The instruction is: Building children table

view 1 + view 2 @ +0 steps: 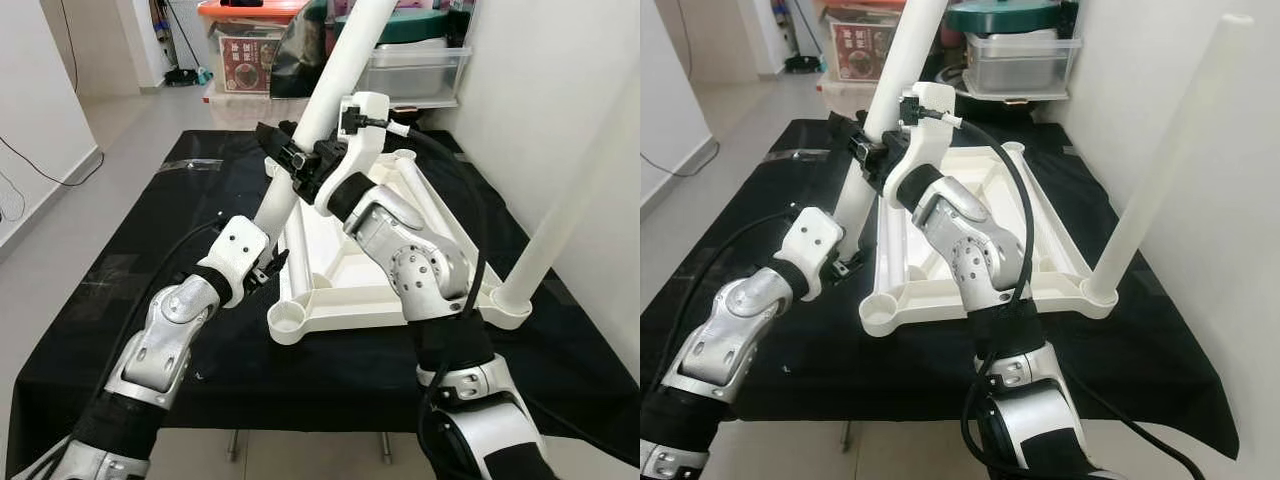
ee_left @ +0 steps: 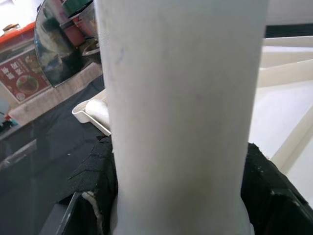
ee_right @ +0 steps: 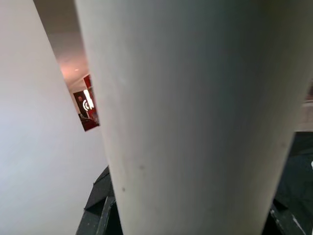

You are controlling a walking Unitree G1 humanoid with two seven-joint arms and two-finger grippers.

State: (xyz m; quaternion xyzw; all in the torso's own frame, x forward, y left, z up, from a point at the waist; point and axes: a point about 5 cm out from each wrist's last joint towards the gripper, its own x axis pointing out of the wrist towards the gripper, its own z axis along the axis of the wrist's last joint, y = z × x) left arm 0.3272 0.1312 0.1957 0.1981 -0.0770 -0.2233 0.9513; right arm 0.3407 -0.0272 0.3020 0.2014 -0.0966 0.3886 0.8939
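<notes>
Both silver arms reach forward over a black cloth (image 1: 110, 300) covering the work surface, and what they work on is a white tabletop (image 1: 345, 270) lying upside down there, its ribbed underside and corner sockets facing up. One white leg (image 1: 1150, 180) already stands in the near right corner socket, leaning outward. A second leg (image 1: 330, 90) is being held slanted over the left side of the tabletop, probably to line its lower end up with a socket. The right gripper (image 1: 300, 160) pinches that leg partway up, fingers clamped on either side, steering the angle. The left gripper (image 1: 265, 270) grips the same leg lower down, near its base; its wrist view shows black fingers (image 2: 98, 186) pressed against the tube. Storage boxes (image 1: 250, 45) stand on the floor beyond.
</notes>
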